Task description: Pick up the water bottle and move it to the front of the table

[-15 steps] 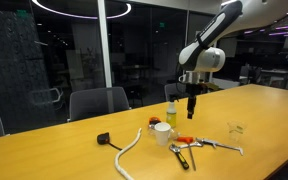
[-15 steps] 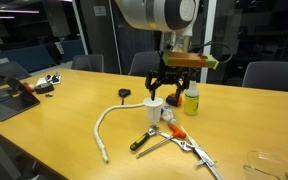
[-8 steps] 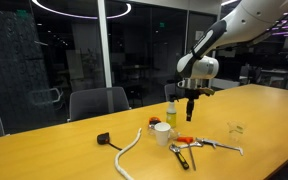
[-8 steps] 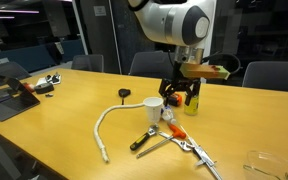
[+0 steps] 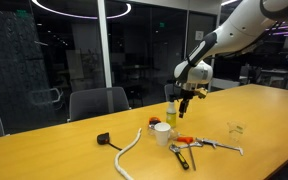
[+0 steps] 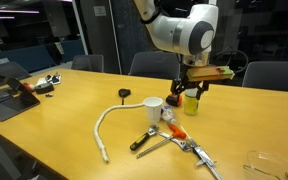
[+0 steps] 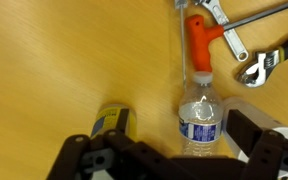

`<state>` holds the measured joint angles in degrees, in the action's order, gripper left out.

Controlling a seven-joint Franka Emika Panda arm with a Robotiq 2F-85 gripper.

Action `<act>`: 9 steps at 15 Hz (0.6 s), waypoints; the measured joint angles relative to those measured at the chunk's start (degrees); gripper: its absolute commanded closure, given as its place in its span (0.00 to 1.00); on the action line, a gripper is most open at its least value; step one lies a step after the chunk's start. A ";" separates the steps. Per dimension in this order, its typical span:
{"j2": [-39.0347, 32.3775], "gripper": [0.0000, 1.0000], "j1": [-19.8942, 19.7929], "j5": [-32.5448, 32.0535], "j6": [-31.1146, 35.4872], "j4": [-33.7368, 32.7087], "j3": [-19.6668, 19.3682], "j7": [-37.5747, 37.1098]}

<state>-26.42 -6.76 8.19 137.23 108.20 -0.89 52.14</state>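
The water bottle (image 7: 200, 118) (image 5: 170, 111) is clear plastic with a pale cap and a blue label, and it lies on its side on the wooden table (image 7: 64, 60). In an exterior view it shows behind the white cup. My gripper (image 7: 164, 148) is open and above the bottle, with one finger towards it. A yellow-labelled container (image 7: 112, 121) stands by the other finger. The gripper also shows in both exterior views (image 5: 185, 104) (image 6: 184, 93).
A white cup (image 5: 161, 132) (image 6: 153, 108) stands near the bottle. A red-handled screwdriver (image 7: 199, 40), wrenches (image 5: 210, 145) (image 6: 184, 143), a white cable (image 6: 104, 125) and a low clear glass (image 5: 235, 129) lie on the table. Chairs line the far edge; a laptop (image 6: 9, 96) sits at one end.
The arm has swung and lowered, bringing the open gripper lower over the table. The bottle and the other objects have not moved.
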 measured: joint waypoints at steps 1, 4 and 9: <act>-0.53 0.00 0.02 -0.23 2.04 -0.21 0.41 -0.88; -2.25 0.00 0.12 -1.48 6.56 -0.56 1.41 -3.17; -4.96 0.00 0.13 -3.57 10.60 -0.61 2.55 -5.36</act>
<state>-31.38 -6.63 4.62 147.83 107.59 1.66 46.78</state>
